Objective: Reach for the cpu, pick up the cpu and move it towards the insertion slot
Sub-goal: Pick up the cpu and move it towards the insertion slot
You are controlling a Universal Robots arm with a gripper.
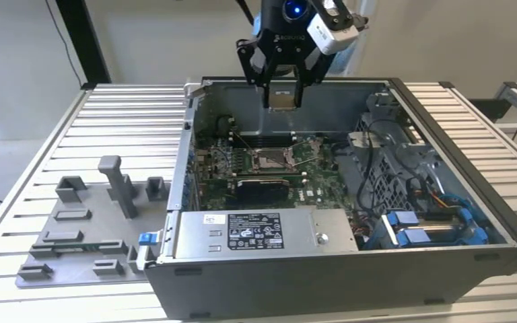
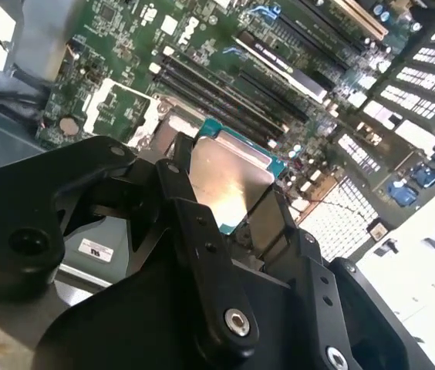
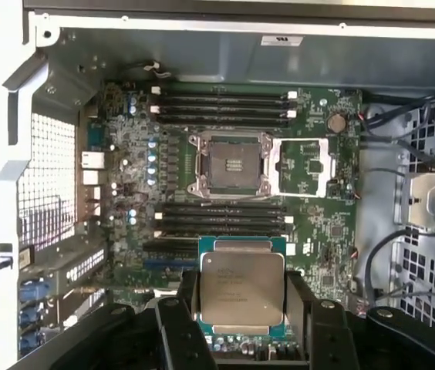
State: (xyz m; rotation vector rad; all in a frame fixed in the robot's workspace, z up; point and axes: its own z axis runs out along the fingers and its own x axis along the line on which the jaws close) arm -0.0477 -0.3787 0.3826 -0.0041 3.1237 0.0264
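My gripper point(image 1: 283, 101) hangs above the open computer case, shut on the cpu point(image 3: 241, 287), a thin square chip with a silvery top. Black fingers point(image 3: 188, 297) press on two opposite edges of the chip in both wrist views, cpu point(image 2: 225, 183). In the exterior view the cpu point(image 1: 283, 99) shows between the fingers, well above the board. The insertion slot point(image 3: 230, 164), a square socket with a shiny metal frame and dark centre, lies on the green board point(image 3: 322, 223). In the exterior view the insertion slot point(image 1: 271, 158) sits below the gripper, slightly farther from the case front.
The open case point(image 1: 330, 269) has tall metal walls around the board. Cables and a drive cage point(image 1: 393, 161) fill the exterior view's right side. A power supply point(image 1: 254, 232) sits at the front. A grey fixture plate with blocks point(image 1: 88, 229) lies on the slatted table at the exterior view's left.
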